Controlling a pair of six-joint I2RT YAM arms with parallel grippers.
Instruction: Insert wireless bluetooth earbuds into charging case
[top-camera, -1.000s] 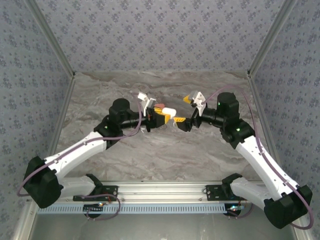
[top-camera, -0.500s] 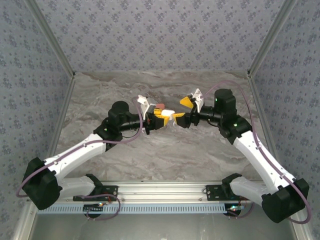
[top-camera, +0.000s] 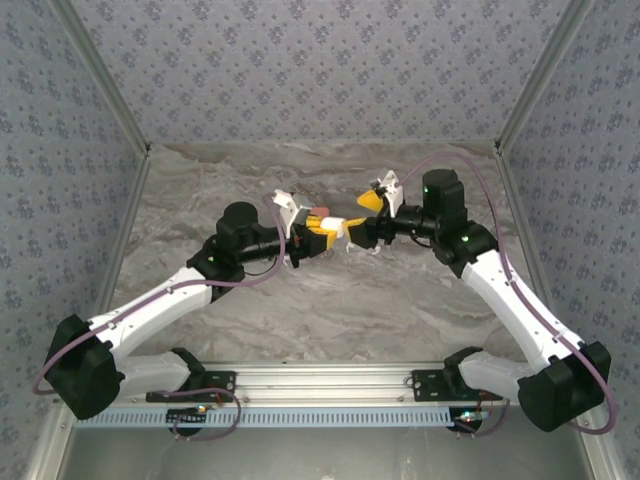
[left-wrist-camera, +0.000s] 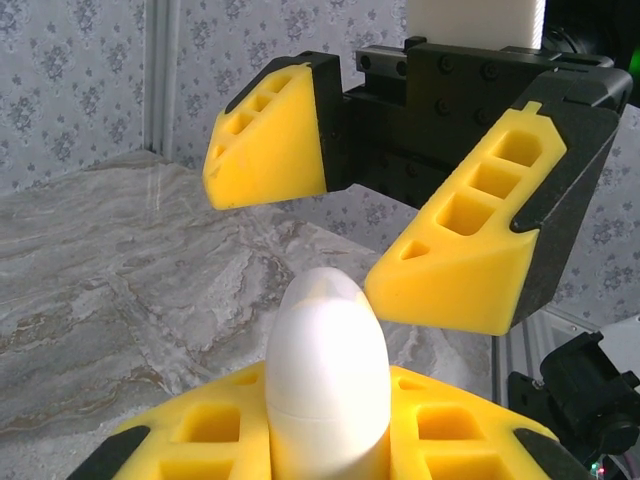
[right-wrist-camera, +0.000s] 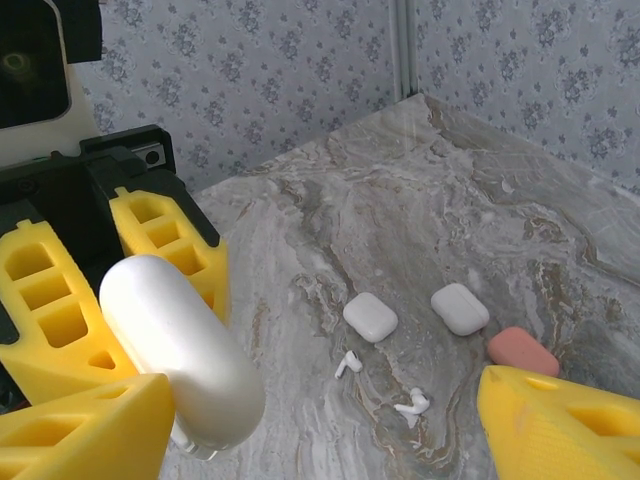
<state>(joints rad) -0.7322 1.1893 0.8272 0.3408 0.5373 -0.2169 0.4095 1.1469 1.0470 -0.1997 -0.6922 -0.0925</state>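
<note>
My left gripper (top-camera: 322, 234) is shut on a closed white charging case (left-wrist-camera: 326, 375), holding it above the table with its rounded end pointing at the right arm. My right gripper (top-camera: 364, 226) is open, and its yellow fingers (left-wrist-camera: 268, 140) stand on either side of the case's free end. In the right wrist view the case (right-wrist-camera: 180, 350) lies against my near finger (right-wrist-camera: 90, 435), with a wide gap to the other finger. Two white earbuds (right-wrist-camera: 348, 363) (right-wrist-camera: 412, 405) lie loose on the marble below.
Two more white cases (right-wrist-camera: 370, 317) (right-wrist-camera: 460, 308) and a coral case (right-wrist-camera: 523, 352) rest on the marble table (right-wrist-camera: 420, 200) near the earbuds. Patterned walls (top-camera: 320, 70) enclose the back and both sides.
The right gripper has moved left and its open fingers have closed in on the end of the case. The left gripper and its case have barely shifted.
</note>
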